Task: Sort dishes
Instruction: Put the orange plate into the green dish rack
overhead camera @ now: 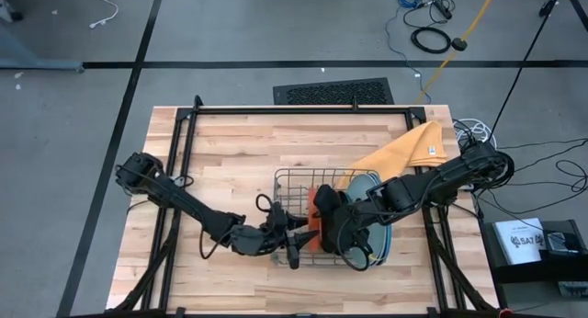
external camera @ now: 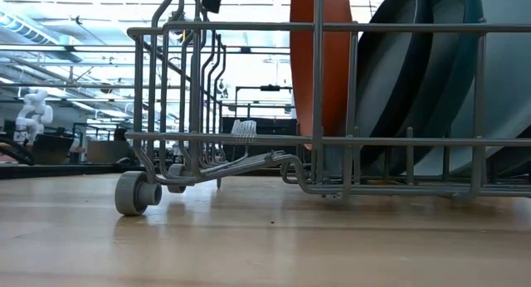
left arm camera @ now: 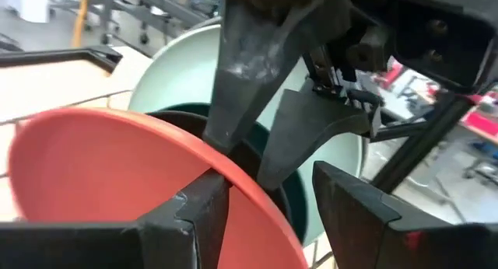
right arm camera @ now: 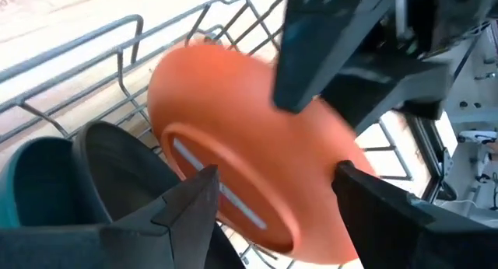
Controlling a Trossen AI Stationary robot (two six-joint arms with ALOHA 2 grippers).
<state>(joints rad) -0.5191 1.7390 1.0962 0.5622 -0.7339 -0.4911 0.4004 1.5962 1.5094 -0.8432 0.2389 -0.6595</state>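
In the wire rack, orange-red plate upright, between the part-open fingers of left claw and right claw.

1. A robotics lab or workshop, not a home.
2. The butcher-block tabletop sits in a black metal frame on bare grey floor.
3. Loose cables trail beyond the tabletop's far edge.
4. Equipment racks fill the room behind.

Rack left half free; right half holds blue-teal plates; orange-red plate upright across the middle, both claws crowding its rim.
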